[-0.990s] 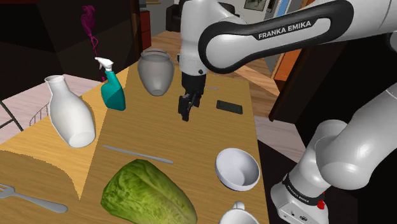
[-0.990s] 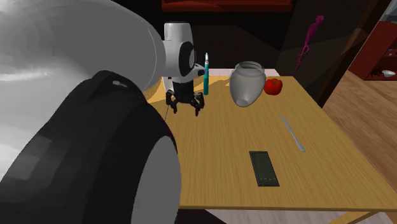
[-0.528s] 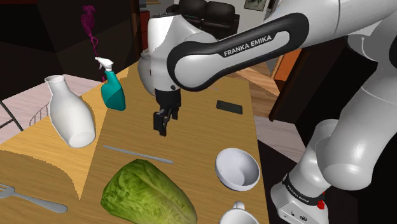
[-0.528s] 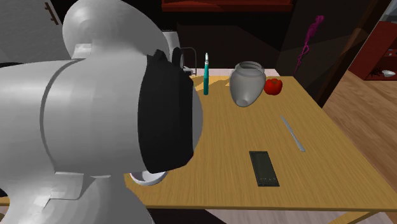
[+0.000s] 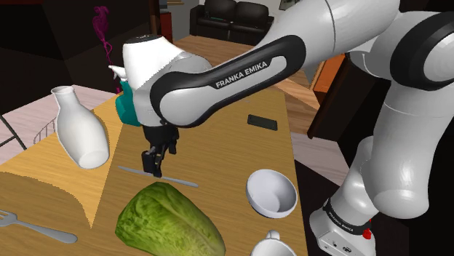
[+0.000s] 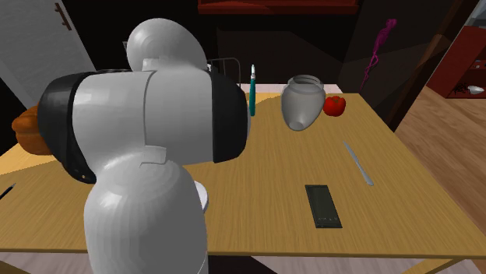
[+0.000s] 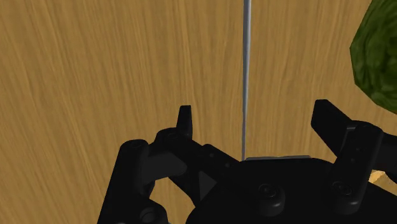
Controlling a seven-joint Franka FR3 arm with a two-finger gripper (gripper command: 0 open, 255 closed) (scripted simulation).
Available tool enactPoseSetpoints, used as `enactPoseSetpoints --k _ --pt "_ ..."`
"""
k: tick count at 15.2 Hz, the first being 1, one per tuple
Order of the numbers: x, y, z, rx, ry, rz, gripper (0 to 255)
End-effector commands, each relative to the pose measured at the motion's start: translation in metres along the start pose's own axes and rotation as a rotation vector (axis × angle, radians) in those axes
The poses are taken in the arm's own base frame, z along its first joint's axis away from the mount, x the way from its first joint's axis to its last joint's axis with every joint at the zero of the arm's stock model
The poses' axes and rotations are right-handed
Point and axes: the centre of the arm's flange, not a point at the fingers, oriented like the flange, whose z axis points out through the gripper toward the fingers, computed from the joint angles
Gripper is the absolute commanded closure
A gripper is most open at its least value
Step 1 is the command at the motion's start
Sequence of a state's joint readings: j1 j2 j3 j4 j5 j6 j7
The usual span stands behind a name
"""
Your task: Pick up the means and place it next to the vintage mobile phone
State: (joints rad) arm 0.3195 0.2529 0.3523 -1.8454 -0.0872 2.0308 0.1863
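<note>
end effector [image 7: 254, 112], fingers [image 7: 185, 122] apart, above one grey strip [image 7: 245, 63]; one black phone [image 5: 262, 122]

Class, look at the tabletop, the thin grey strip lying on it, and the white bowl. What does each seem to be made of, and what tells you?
Tabletop: wood, matte, shown by tan grain streaks. Thin grey strip: possibly metal, even pale grey; the look leaves it open. White bowl: perhaps ceramic, smooth and plain white, but unsure.

shoulder: beside arm [image 5: 218, 73], over table [image 5: 218, 156] | second exterior: close behind arm; shares phone [image 5: 262, 122] | wrist: near table
</note>
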Motion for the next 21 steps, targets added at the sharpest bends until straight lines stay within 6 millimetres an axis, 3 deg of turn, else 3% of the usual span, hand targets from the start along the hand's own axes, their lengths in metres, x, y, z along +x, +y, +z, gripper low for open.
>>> enactPoseSetpoints --k 1,7,15,16,21 --pt "0.005 -0.006 0.009 0.002 -0.001 -0.008 0" --pt "0.005 -0.006 0.044 0.002 -0.001 -0.008 0" --pt "0.005 -0.006 0.044 0.002 -0.001 -0.008 0" --pt "0.005 -0.006 0.044 0.002 -0.001 -0.008 255" --pt "0.005 -0.006 0.044 0.002 -0.001 -0.008 255"
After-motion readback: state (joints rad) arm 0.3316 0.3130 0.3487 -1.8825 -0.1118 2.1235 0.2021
